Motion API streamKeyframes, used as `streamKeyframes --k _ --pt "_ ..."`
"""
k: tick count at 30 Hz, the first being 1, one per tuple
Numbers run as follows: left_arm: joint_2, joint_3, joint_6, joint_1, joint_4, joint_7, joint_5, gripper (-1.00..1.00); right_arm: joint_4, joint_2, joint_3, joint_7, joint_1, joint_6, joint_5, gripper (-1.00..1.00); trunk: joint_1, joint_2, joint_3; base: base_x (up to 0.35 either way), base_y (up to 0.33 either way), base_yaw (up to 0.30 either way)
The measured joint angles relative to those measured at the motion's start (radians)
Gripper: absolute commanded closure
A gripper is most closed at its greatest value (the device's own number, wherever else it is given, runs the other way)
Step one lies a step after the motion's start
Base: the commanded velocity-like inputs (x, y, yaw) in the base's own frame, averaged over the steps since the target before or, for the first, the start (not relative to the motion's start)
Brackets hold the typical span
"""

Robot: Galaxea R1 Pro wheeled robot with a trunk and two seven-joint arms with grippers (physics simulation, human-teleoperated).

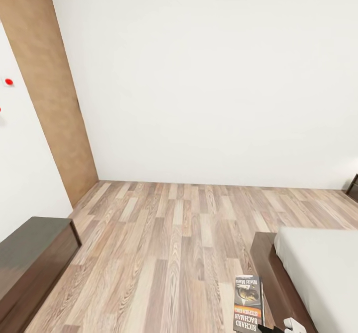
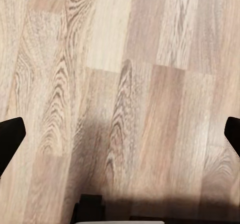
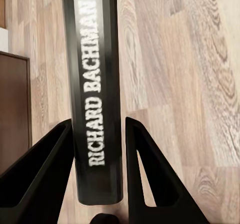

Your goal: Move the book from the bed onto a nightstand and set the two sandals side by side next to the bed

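Gripping the thin dark paperback book [image 3: 96, 91] by its spine, the right hand [image 3: 98, 149] has its two black fingers [image 3: 47, 169] pressed against either side of it, the white lettering "RICHARD BACHMAN" running along the spine between them. In the head view the same book [image 1: 248, 303] shows its cover with an orange band near the lower edge of the picture, held above the light wood-plank floor [image 1: 164, 238] just beside the corner of the low dark-brown wooden bed frame [image 1: 271, 268], whose plain light grey mattress [image 1: 323, 268] fills the lower right. The left hand [image 2: 120, 134] is spread wide, its black fingertips [image 2: 10, 139] at opposite edges of the wrist view with nothing between them but bare floor planks [image 2: 120, 83]. A long low dark-brown cabinet [image 1: 30, 263] stands against the white wall on the left, beyond it a tall tan wooden sliding door [image 1: 47, 84]. A dark-brown boxy corner [image 1: 353, 188] peeks in at the far right edge, too cropped to identify.
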Motion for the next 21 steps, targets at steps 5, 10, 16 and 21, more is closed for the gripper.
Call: streamKeyframes --k 5,10,16,21 --pt "0.000 0.000 0.000 0.000 0.000 0.000 0.000 -1.00 0.000 0.000 0.001 0.000 0.000 0.000 0.000 1.00 0.000 0.000 0.000 0.284 0.000 0.000" --pt "0.000 0.000 0.000 0.000 0.000 0.000 0.000 -1.00 0.000 0.000 0.000 0.000 0.000 0.000 0.000 1.00 0.000 0.000 0.000 0.277 0.000 0.000" --pt "0.000 0.000 0.000 0.000 0.000 0.000 0.000 -1.00 0.000 0.000 0.000 0.000 0.000 0.000 0.000 1.00 0.000 0.000 0.000 0.263 0.000 0.000" --pt "0.000 0.000 0.000 0.000 0.000 0.000 0.000 -1.00 0.000 0.000 0.000 0.000 0.000 0.001 0.000 1.00 0.000 0.000 0.000 0.258 0.000 0.000"
